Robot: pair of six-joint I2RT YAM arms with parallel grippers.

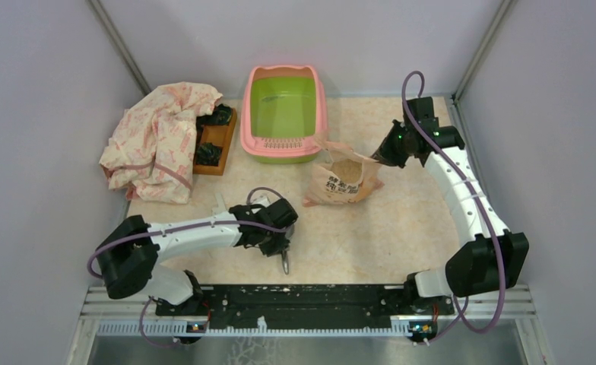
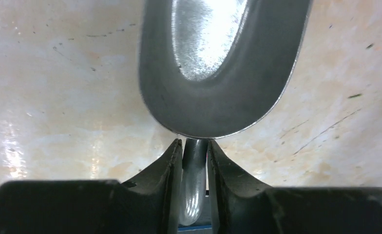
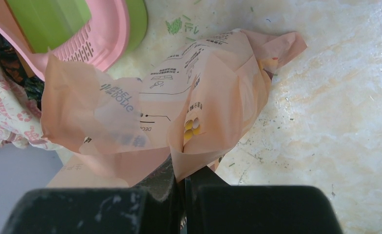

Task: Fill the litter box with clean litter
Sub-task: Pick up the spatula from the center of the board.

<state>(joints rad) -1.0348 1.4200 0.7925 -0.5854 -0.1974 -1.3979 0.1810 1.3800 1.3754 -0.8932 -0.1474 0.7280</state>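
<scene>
1. The surface (image 1: 401, 228) was pale, marbled beige, scuffed and speckled. Plain grey walls closed it in on three sides.
2. The litter box (image 1: 321, 106) sat at the far middle of the surface, up against the back wall, its green inside facing up. The bag (image 1: 344, 182) stood just beside the box's near right corner with its mouth open.
3. Left of the box lay a wooden tray (image 1: 217, 137), with a crumpled printed cloth (image 1: 162, 141) partly over it.
4. Only the top view showed the litter (image 1: 346, 169), tan grains in the bag's mouth.
5. Only the left wrist view showed the left fingers (image 2: 179, 153) closed to a narrow gap and clamped on the thin handle of the scoop (image 2: 218, 68), whose bowl was over the surface. From above, just the handle end poked out toward the near edge.
6. The right wrist view showed the right fingers (image 3: 177, 178) fully closed, pinching the bag's top edge. It also showed green flecks (image 3: 177, 24) on the surface near the box.
</scene>
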